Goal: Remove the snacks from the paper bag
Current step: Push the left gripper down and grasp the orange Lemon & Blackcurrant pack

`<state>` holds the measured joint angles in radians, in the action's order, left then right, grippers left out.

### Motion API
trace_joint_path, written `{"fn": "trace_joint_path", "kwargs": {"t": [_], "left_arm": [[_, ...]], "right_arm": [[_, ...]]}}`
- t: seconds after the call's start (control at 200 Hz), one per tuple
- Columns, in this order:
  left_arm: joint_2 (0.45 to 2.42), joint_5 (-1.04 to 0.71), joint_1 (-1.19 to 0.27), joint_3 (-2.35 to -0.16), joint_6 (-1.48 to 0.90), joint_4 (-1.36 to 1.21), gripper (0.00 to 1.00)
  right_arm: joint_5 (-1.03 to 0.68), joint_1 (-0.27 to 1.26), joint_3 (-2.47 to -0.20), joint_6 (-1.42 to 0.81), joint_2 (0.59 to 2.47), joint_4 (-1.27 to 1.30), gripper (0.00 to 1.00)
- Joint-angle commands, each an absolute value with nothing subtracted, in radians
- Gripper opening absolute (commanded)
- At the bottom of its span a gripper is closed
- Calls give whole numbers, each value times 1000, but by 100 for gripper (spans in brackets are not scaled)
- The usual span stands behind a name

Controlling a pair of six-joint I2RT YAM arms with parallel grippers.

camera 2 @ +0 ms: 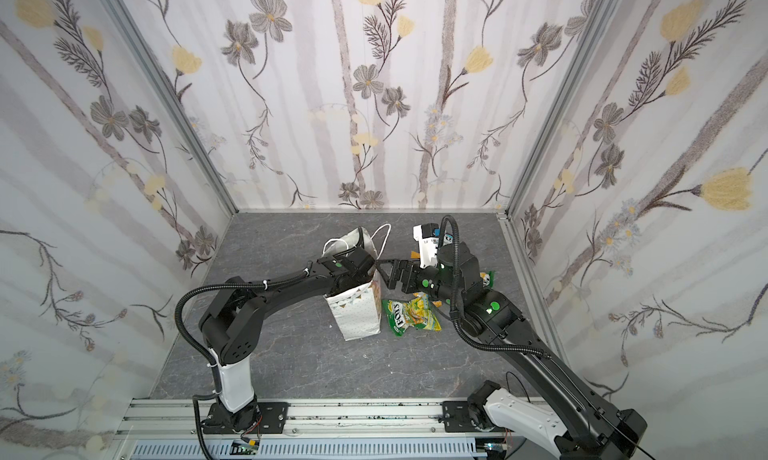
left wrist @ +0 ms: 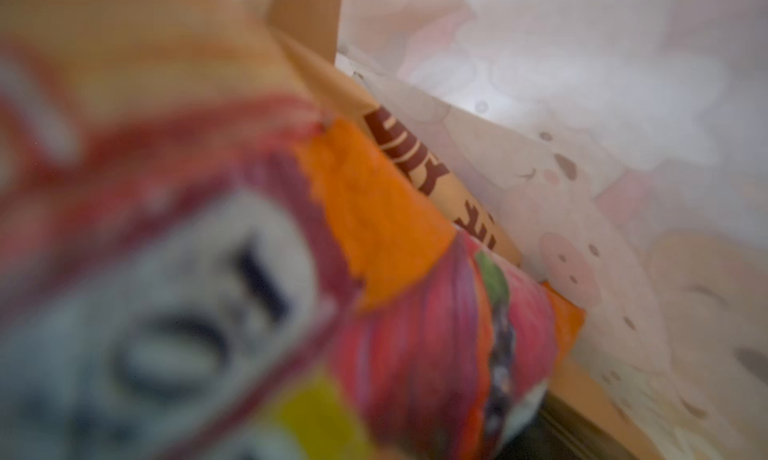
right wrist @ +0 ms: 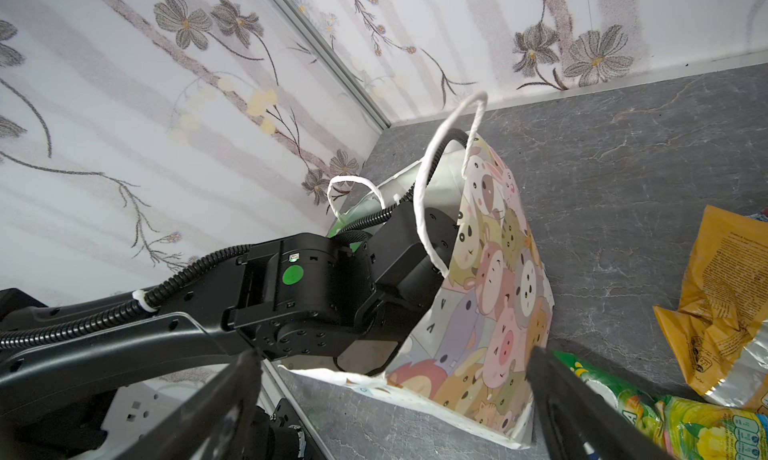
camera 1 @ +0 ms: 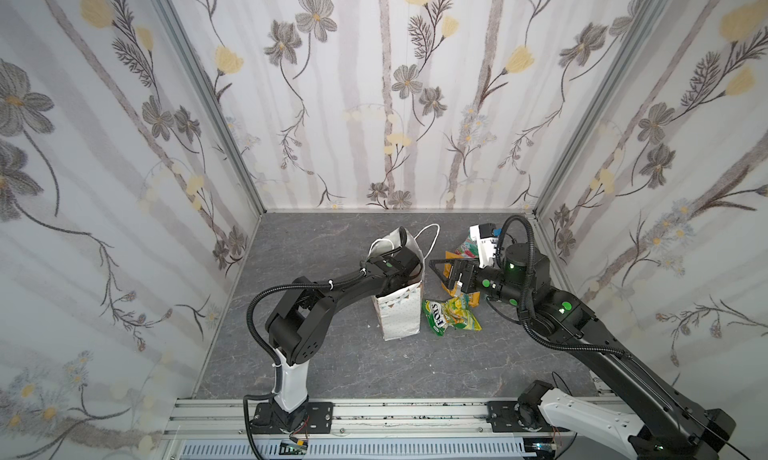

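Red-orange packet (blurred) inside paper bag

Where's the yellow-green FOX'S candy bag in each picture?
In a top view: the yellow-green packet lies on the table right of the paper bag.
In a top view: the packet, same place.
Left wrist: not in it.
Right wrist: beside the bag's animal side.
Shared landmark: the paper bag.
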<state>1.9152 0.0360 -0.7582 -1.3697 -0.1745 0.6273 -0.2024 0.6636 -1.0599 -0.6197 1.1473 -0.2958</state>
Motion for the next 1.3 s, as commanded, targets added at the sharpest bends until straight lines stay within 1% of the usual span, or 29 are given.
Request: {"fn": "trace_joint_path", "kwargs": {"t": [0.0,0.105,0.255,0.66,0.869,1.034,1.059,1.294], "left_arm": [[1921,15,-757,-1362,-190,674,34],[1904,27,-757,-1378,-184,695,18],[1883,37,-758,-1401,-179,723,0],[1819,47,-762,-1438,-170,759,0],[1793,67,-764,-1447,-157,776,0],[1773,83,-763,-1447,-152,788,0],[1770,84,-762,-1478,-151,789,0],[1748,107,-764,-1537,-131,819,0]], "right_arm": [[-191,666,-1065,-622,1156,-256,99],[-191,666,-1062,-627,1163,-254,99],[-198,669,-1057,-631,1178,-249,99],[-200,672,-1100,-625,1285,-217,99],[-190,673,-1072,-621,1336,-215,99],[-199,674,-1036,-623,1334,-212,99],[-199,674,-1033,-623,1331,-213,99],[-184,673,-1024,-620,1312,-222,99]]}}
